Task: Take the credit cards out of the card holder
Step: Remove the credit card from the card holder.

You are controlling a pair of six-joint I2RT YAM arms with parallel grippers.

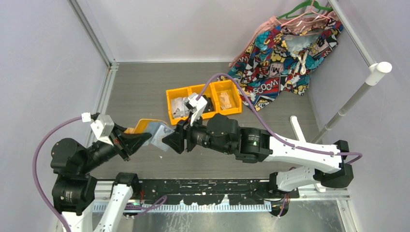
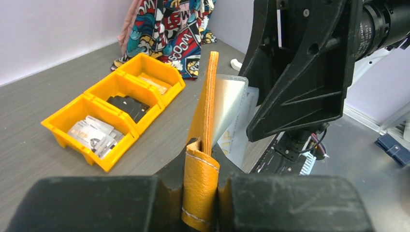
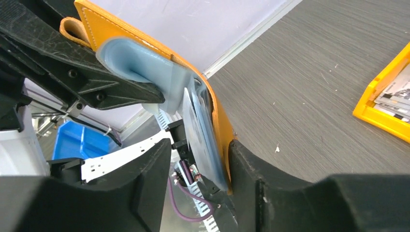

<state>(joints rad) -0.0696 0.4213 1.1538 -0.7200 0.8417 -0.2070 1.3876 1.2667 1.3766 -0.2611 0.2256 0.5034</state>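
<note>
Your left gripper [image 2: 200,193] is clamped on the folded orange end of the card holder [image 2: 205,111] and holds it on edge in the air, above the near left part of the desk [image 1: 145,82]. Your right gripper [image 3: 199,145] stands parted, its fingers straddling the holder's free edge. Pale credit cards [image 2: 229,96] sit in the blue pockets. The orange bins [image 1: 203,102] lie further back on the desk, toward its far edge.

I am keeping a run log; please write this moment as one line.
left gripper: shut on card holder | right gripper: open, jaws astride the holder | holder: upright, held off the table
</note>
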